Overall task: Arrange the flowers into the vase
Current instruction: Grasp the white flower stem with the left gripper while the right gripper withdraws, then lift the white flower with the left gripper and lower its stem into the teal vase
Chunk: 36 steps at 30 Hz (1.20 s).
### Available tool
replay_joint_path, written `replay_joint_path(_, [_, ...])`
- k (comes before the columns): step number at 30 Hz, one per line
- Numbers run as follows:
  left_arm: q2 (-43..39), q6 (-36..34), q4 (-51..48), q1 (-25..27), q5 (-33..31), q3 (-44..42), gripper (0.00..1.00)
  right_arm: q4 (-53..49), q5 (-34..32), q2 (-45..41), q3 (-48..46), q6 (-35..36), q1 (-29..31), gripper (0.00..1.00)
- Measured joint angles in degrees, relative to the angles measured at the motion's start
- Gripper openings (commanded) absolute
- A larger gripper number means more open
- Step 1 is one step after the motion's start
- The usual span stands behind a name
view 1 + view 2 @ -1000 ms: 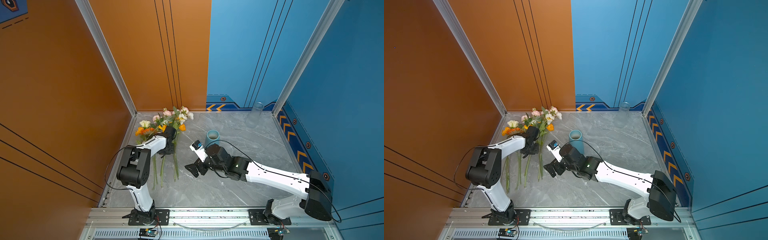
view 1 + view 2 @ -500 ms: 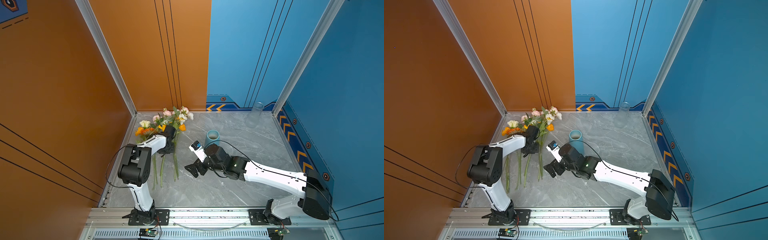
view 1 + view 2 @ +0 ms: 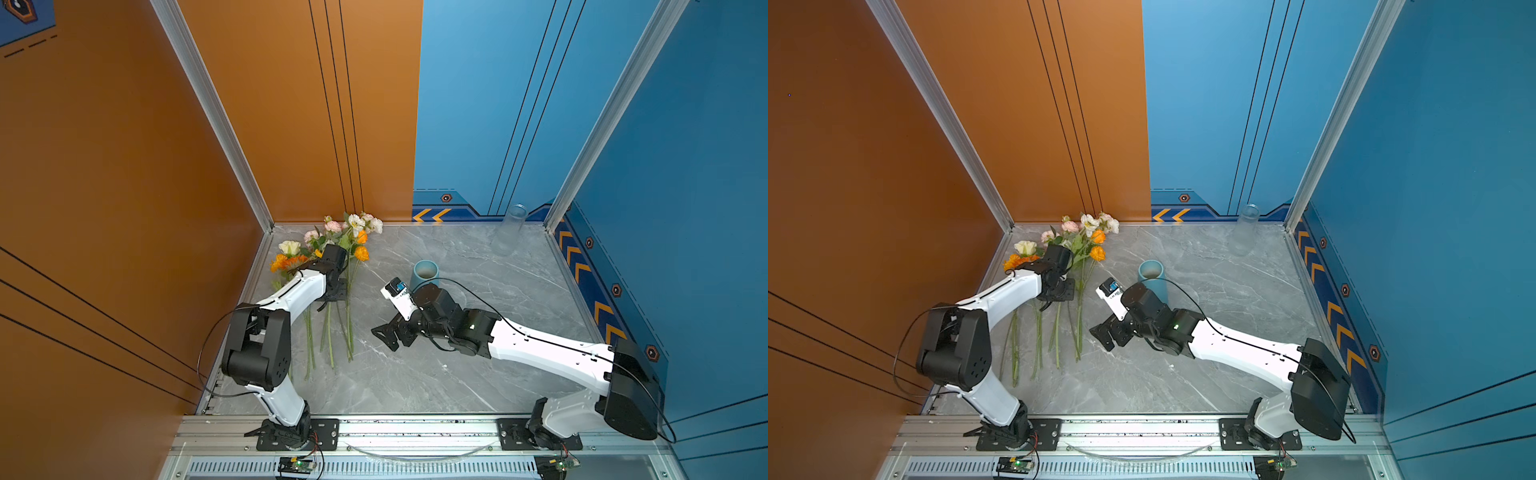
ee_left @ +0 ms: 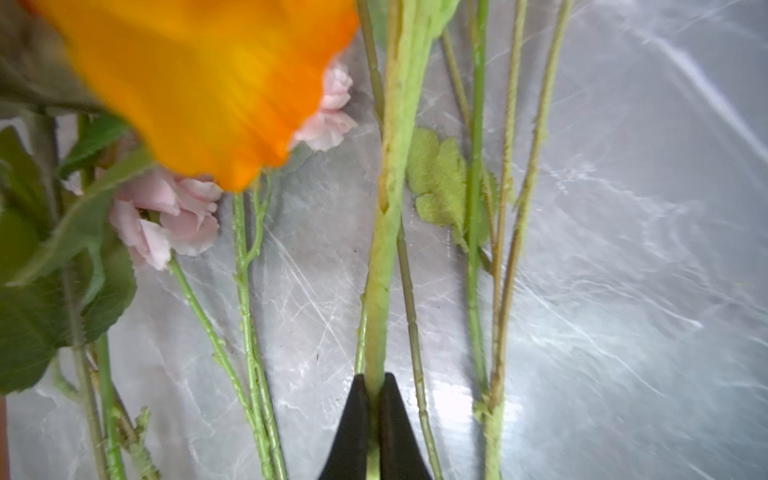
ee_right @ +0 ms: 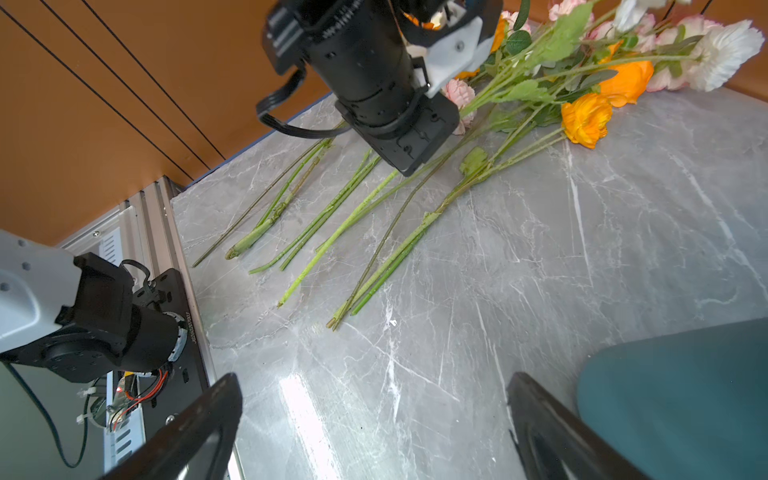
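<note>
Along the left edge of the grey marbled bench [image 3: 415, 382], green-stemmed flowers [image 3: 361, 252] with orange, pink and white blooms lie flat. Left jaws pinch one pale green stem [image 4: 380, 270]. Right jaws gape wide near the teal cylindrical vase [image 3: 426, 272]; bare bench beyond.

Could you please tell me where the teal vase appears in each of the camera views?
In a top view: teal vase mid-table, right of the flowers.
In a top view: the same place.
Left wrist: not in it.
Right wrist: close up, only partly in frame.
Shared landmark: the flowers.
</note>
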<state>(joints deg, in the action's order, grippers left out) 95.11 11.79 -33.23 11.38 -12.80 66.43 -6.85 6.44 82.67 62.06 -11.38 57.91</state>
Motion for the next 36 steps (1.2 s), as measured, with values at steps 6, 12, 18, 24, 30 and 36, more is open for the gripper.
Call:
replay_joint_path(6, [-3.91,-0.85,-3.17,-1.07,3.26,1.16,0.0,0.0,0.13,-0.13,-0.2,-0.02,-1.81,1.0])
replay_joint_path(12, [-9.25,-1.27,-5.99,-1.31,6.08,1.62,0.0,-0.02,1.51,-1.55,-0.96,-0.02,-4.76,1.0])
replay_joint_path(18, [-16.37,-1.09,-7.39,-0.92,9.25,5.29,0.0,-0.07,4.0,-4.11,-0.96,0.17,-5.97,1.0])
replay_joint_path(24, [-22.4,-1.01,-4.87,3.17,10.95,11.65,0.0,-1.2,5.79,-6.6,-0.72,1.14,-6.14,1.0])
replay_joint_path(30, [-26.14,-0.81,5.22,8.98,12.41,13.11,0.0,-5.49,6.84,-10.14,0.46,2.51,-8.59,1.0])
replay_joint_path(36, [-25.07,-0.31,20.17,14.84,12.9,14.25,0.0,-8.55,8.0,-17.57,1.79,2.29,-15.13,1.0])
